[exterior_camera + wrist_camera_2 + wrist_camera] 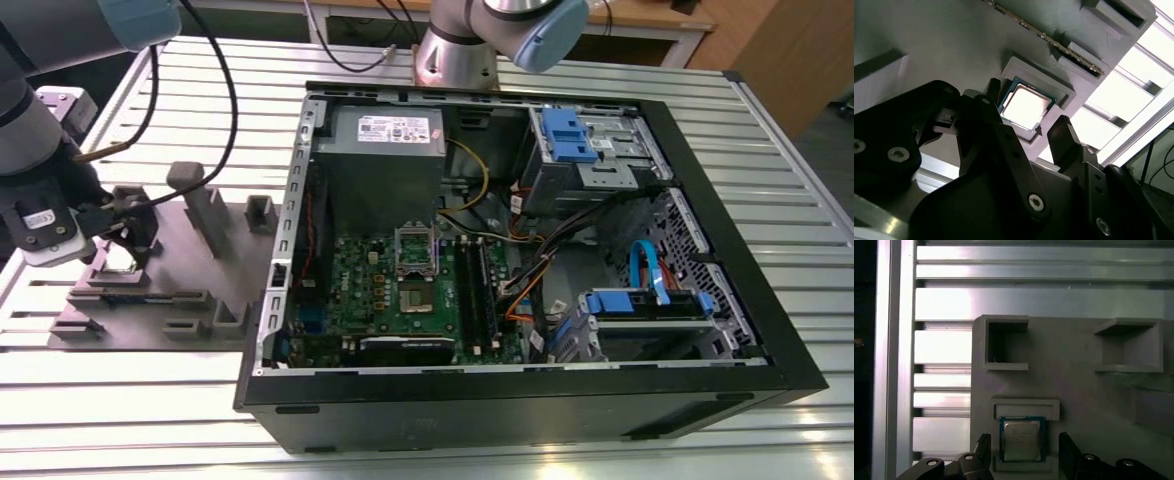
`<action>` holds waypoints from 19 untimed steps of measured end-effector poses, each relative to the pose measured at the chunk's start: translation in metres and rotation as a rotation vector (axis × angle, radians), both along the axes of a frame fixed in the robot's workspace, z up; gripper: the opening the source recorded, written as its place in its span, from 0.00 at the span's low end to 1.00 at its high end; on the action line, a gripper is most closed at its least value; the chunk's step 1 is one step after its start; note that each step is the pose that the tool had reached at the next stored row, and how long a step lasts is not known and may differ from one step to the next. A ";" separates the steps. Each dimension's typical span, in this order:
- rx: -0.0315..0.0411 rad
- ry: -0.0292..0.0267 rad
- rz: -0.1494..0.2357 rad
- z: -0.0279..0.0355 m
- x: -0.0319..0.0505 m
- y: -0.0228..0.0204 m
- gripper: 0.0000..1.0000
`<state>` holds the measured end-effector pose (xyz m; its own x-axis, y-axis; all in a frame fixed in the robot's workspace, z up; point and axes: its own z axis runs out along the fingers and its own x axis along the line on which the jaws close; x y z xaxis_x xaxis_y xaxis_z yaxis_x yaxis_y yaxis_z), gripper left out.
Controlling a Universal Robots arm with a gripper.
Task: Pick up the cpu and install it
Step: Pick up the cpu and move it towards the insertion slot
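Tool (1024, 437) astride cpu (1021, 441), fingers (1068, 450) apart

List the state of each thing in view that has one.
cpu: lying flat in its recess on the grey fixture, not lifted.
gripper: open, straddling the cpu without touching it.
computer case: lying on its side, side panel off, inside exposed.
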<state>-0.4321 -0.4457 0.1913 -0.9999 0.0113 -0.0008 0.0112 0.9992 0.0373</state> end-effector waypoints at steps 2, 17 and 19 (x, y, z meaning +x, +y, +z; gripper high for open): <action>0.0004 0.0000 0.000 0.0000 0.0001 0.0000 0.65; 0.0010 -0.0001 0.015 -0.0068 0.0001 0.0030 0.65; 0.0010 -0.0001 0.018 -0.0079 0.0000 0.0036 0.65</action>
